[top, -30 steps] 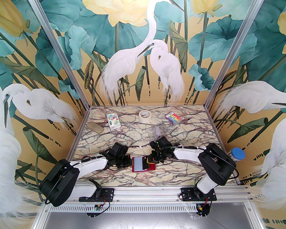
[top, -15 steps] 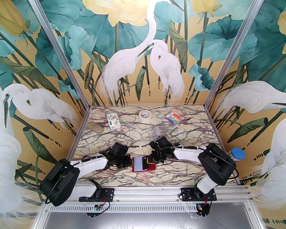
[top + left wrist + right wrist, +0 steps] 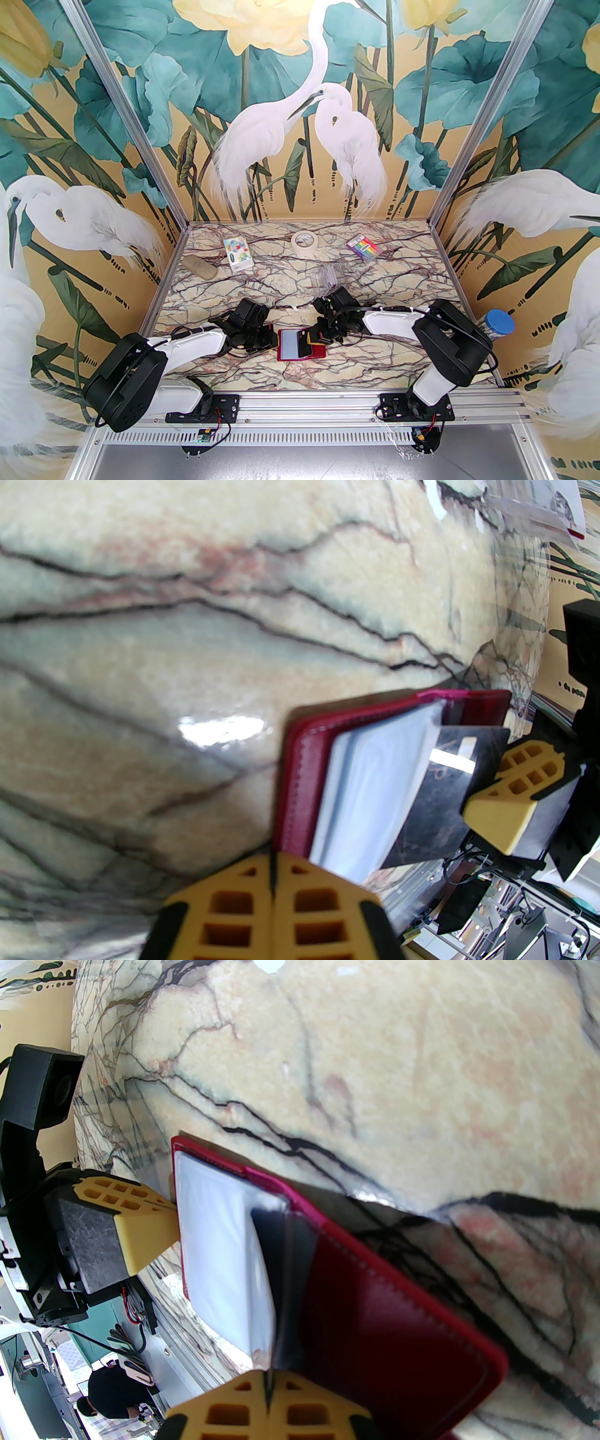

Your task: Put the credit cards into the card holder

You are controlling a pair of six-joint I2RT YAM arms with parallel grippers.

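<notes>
Yellow honeycomb-moulded fingertips of the left hand point(image 3: 273, 869) are pressed together. They point down at the near left edge of the small dark red leather-like folding card holder point(image 3: 300, 766). Whether they nip its rim or only pin it down cannot be told. The right hand point(image 3: 268, 1391) is likewise pressed together, at the holder's opposite side. There the edge of a glossy dark rectangular plastic card point(image 3: 445, 798) and what looks like a clear sleeve point(image 3: 293, 1288) run right up to its tips. A pinch on the card looks likely but is not plain.

Between the two hands the holder lies open and flat on the marble-patterned table point(image 3: 140, 634), toward the near edge and about midway between the arms. A stack of pale grey-blue plastic cards point(image 3: 375, 784), or sleeves with cards in them, sits on its left half inside the stitched red rim. The dark card lies slanted across the fold, partly over the pale stack, with one end raised toward the right hand. It bears a light strip and a faint scrawl. The right flap shows bare red leather.

By my judgement the task is well along. The pale cards look housed, and the dark one seems to be the piece in hand, not yet seated. What is left would be sliding it home and perhaps folding the holder shut. How many cards are inside cannot be counted.
</notes>
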